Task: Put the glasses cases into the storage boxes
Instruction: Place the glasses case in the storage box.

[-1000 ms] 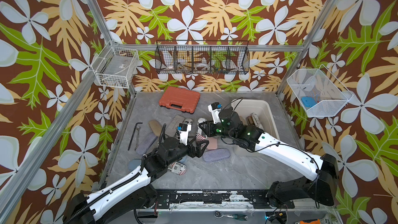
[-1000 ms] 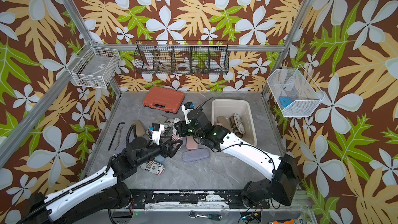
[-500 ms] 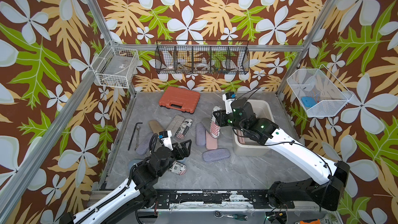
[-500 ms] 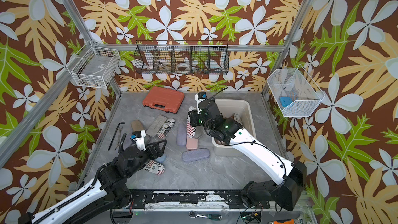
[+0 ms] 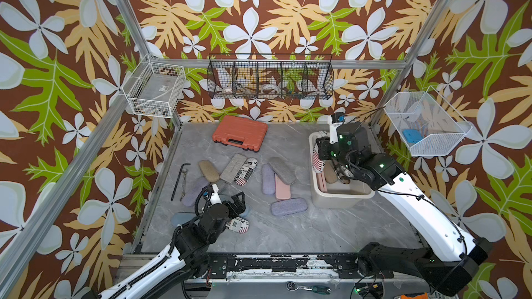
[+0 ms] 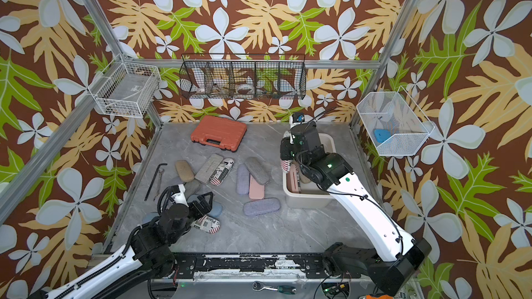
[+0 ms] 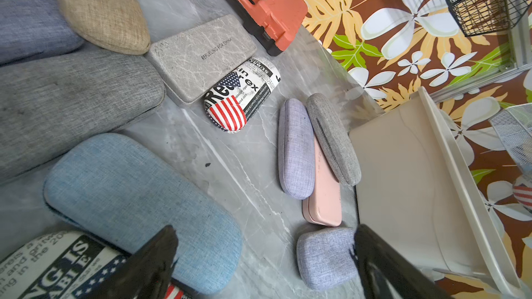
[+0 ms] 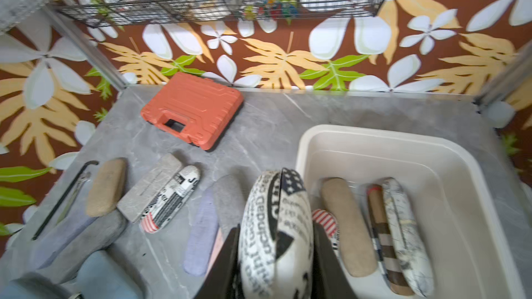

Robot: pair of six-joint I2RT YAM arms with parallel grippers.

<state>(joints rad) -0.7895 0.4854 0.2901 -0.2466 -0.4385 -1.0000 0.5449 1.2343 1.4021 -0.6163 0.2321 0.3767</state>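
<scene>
Looking down in both top views, we see the right arm reaching forward from the near rail, its white forearm rising to a bent elbow and its wrist turned down at the storage tub [image 5: 341, 201] [image 6: 305, 201], which stands at the right of the grey table [image 5: 288, 231]. The right gripper [image 5: 320, 155] [image 6: 285, 155] is clamped on a newsprint case [image 5: 316, 163] [image 6: 285, 165] with red and white stripes, held on end at the tub's rim on the side facing the loose cases. The left arm lies low and folded near the front left corner. The left gripper [image 5: 237, 199] [image 6: 206, 198] points toward the middle of the table, its jaws spread with nothing between them. A second newsprint case [image 5: 239, 224] [image 6: 207, 223] lies just beneath that wrist.

From the left wrist, we see the two black fingers [image 7: 155, 263] set wide apart above bare table, with a blue case [image 7: 138, 202] just beside one finger and the tub's cream wall close to the other.

From the right wrist, we see the fingers [image 8: 227, 254] pressed on both sides of the newsprint case, which stands upright just beside the tub's rim. Inside the tub lie a tan case [image 8: 348, 225] and a plaid case [image 8: 381, 240], side by side.
</scene>
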